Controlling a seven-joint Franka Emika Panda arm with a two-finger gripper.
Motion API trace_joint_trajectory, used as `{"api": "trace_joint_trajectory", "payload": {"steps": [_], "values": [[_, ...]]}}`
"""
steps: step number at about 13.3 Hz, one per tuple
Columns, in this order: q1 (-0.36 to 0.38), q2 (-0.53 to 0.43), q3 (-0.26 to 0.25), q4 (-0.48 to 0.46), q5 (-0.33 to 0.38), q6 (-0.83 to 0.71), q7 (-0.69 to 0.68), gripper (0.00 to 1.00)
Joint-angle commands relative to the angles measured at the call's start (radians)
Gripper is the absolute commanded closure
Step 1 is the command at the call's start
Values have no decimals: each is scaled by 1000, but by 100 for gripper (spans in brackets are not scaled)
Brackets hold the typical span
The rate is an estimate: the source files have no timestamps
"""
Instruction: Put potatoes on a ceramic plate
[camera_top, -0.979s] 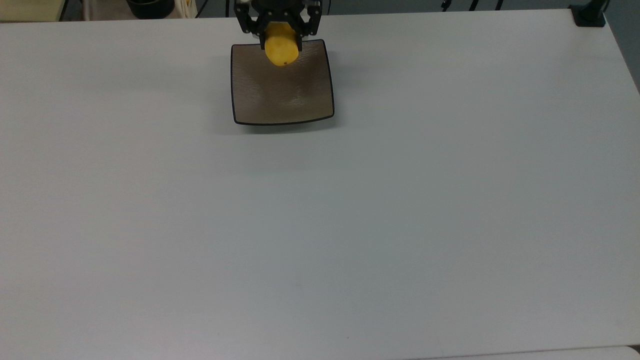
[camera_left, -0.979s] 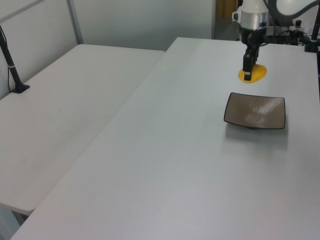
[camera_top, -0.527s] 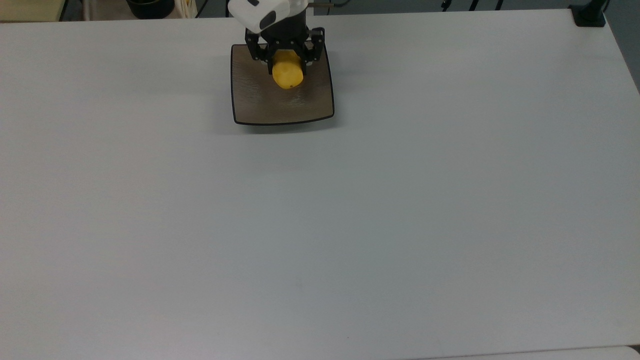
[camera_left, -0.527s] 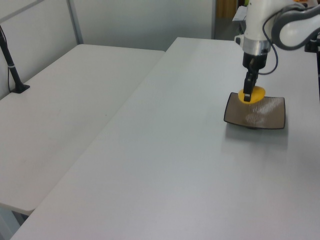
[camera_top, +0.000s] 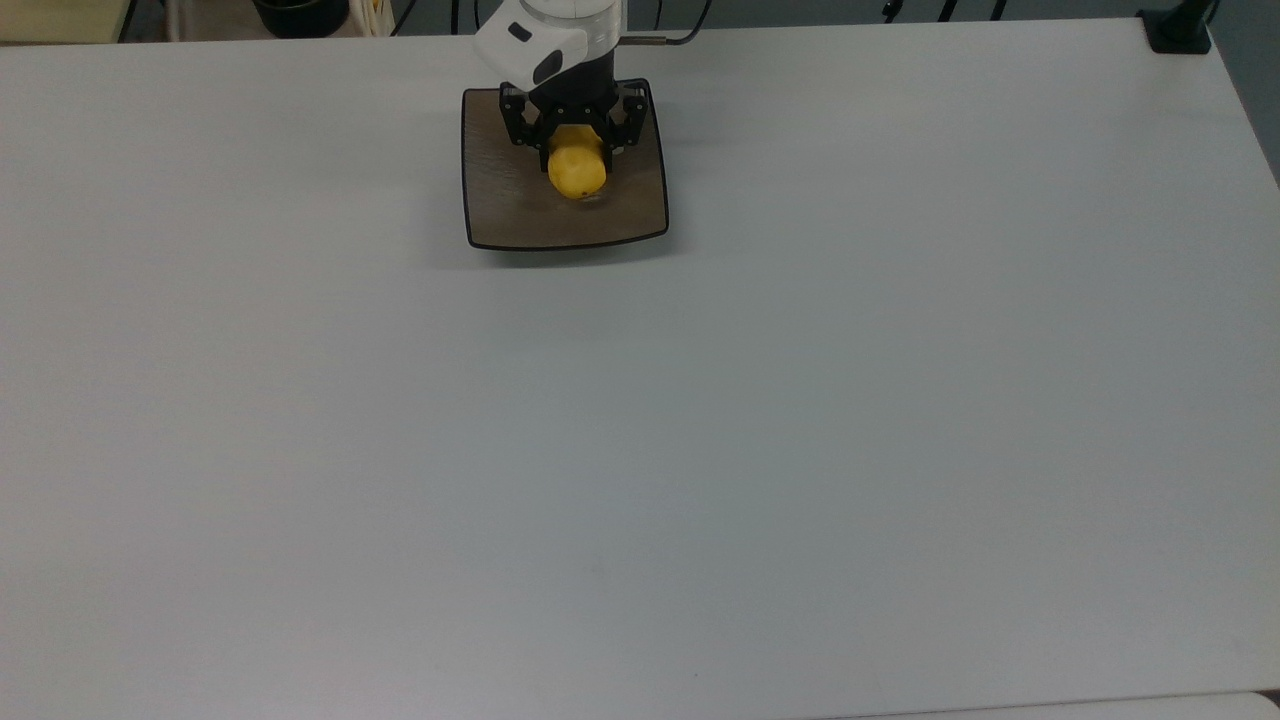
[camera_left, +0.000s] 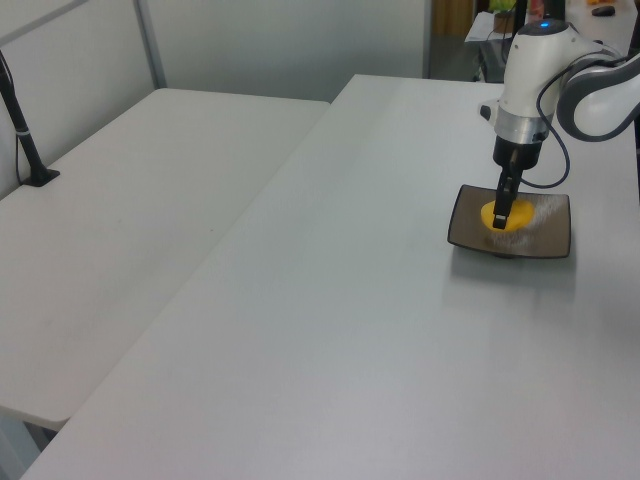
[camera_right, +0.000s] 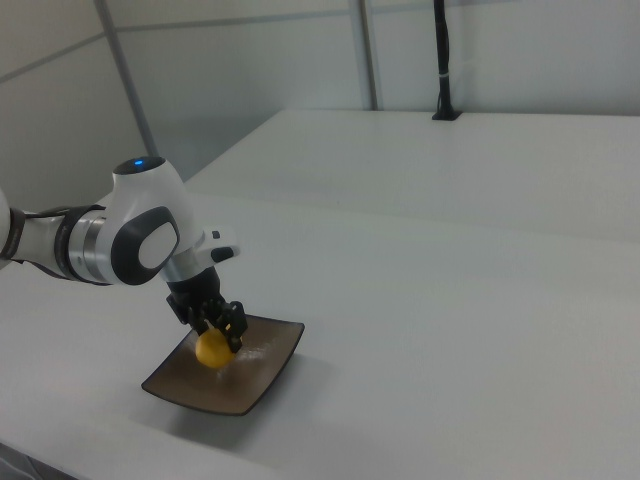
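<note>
White worktop (camera_top: 800, 400), bare apart from ceramic plate (camera_top: 500, 215) under jaws (camera_top: 577, 165). Clamped on potato (camera_top: 577, 175), low over plate centre. Risk: round, likely rolls off shallow rim if released above the surface.

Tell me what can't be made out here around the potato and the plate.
- Whether the small yellow oval potato touches the square brown-grey glazed plate: any gap is hard to judge in every view.
- The potato's upper end: top view, hidden by the black two-finger tool.
- The plate's far edge: top view, partly covered by the white arm.
- The arm's base: cut off by the right view's left edge.
</note>
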Motion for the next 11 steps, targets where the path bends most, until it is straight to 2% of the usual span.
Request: {"api": "trace_joint_trajectory", "payload": {"steps": [1, 2, 4, 5, 6, 7, 11], "values": [[7, 8, -4, -16, -16, 20, 1, 72], [5, 6, -4, -14, -16, 18, 1, 58], [5, 3, -4, -13, -16, 15, 1, 44], [5, 2, -4, -8, -16, 7, 6, 33], [7, -1, -4, -4, -16, 0, 6, 8], [7, -4, -4, -2, -16, -3, 6, 0], [8, -8, -2, 33, -16, -52, 6, 0]]}}
